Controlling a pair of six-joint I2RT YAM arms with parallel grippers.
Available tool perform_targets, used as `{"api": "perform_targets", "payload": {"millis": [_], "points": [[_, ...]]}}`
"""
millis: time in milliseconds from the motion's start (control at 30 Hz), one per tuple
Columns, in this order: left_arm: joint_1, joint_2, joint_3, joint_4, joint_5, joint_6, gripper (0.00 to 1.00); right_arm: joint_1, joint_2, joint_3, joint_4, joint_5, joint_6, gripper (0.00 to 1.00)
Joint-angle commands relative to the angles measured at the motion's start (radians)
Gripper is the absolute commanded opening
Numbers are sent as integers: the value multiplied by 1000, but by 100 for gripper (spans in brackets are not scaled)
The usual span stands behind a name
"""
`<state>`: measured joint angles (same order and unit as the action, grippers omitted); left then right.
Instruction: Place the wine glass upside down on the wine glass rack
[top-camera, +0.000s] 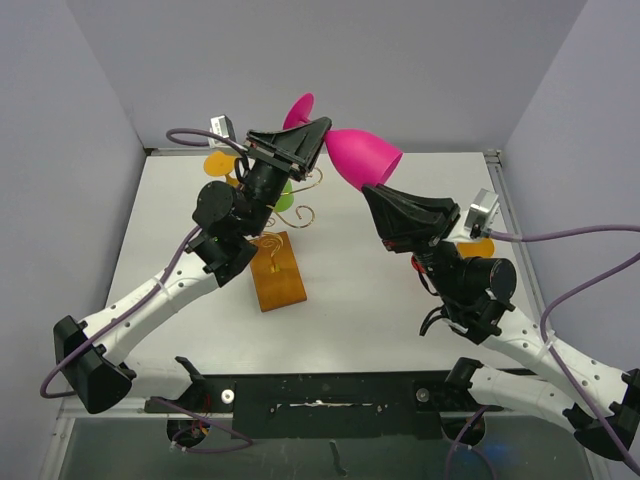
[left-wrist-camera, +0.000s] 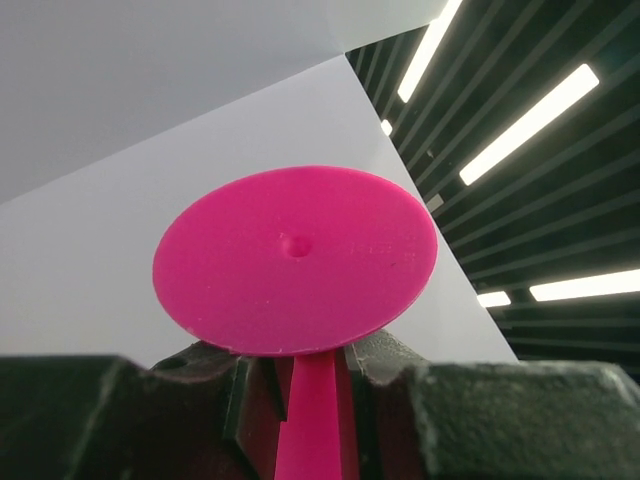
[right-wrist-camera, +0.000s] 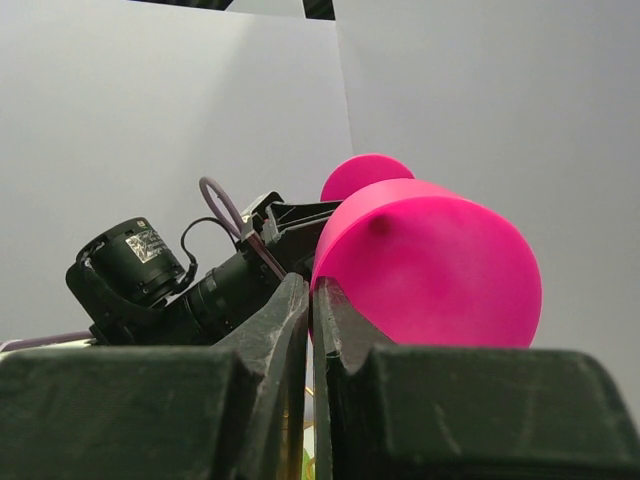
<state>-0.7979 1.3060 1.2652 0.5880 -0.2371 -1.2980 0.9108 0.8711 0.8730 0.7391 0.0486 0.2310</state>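
The pink wine glass (top-camera: 360, 157) hangs in the air, lying sideways over the back of the table between both arms. My left gripper (top-camera: 318, 135) is closed round its thin stem (left-wrist-camera: 315, 420) just under the round foot (left-wrist-camera: 295, 260). My right gripper (top-camera: 372, 190) is shut on the rim of the bowl (right-wrist-camera: 430, 270), with the thin wall pinched between its fingers (right-wrist-camera: 330, 320). The wine glass rack (top-camera: 278, 272), gold wire on a brown wooden base, stands below the left arm, partly hidden by it.
A green glass (top-camera: 285, 195) and an orange one (top-camera: 220, 163) show by the rack's wire arms behind the left arm. Another orange piece (top-camera: 478, 247) lies under the right wrist. Grey walls enclose the table on three sides.
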Motion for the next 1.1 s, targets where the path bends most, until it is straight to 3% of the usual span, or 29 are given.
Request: {"api": "perform_targets", "payload": {"millis": [0, 200, 333, 500, 567, 667, 833, 1067], "points": [[4, -13, 19, 107, -58, 26, 19, 8, -30, -7, 11, -9, 54, 0], [3, -21, -7, 155, -76, 42, 16, 8, -29, -7, -1, 11, 88, 0], [3, -17, 6, 166, -61, 90, 2, 8, -28, 2, -25, 10, 122, 3], [3, -27, -1, 197, -44, 170, 0, 10, -54, 22, -113, 52, 161, 26], [3, -23, 2, 249, 23, 248, 0, 9, -70, 24, -163, 68, 143, 43], [3, -27, 12, 270, 111, 368, 0, 9, -110, 26, -274, 114, 119, 54], [5, -53, -9, 298, 207, 581, 0, 8, -188, 29, -442, 160, 98, 63], [6, -84, -61, 343, 398, 910, 0, 8, -243, 94, -603, 209, 120, 66]]}}
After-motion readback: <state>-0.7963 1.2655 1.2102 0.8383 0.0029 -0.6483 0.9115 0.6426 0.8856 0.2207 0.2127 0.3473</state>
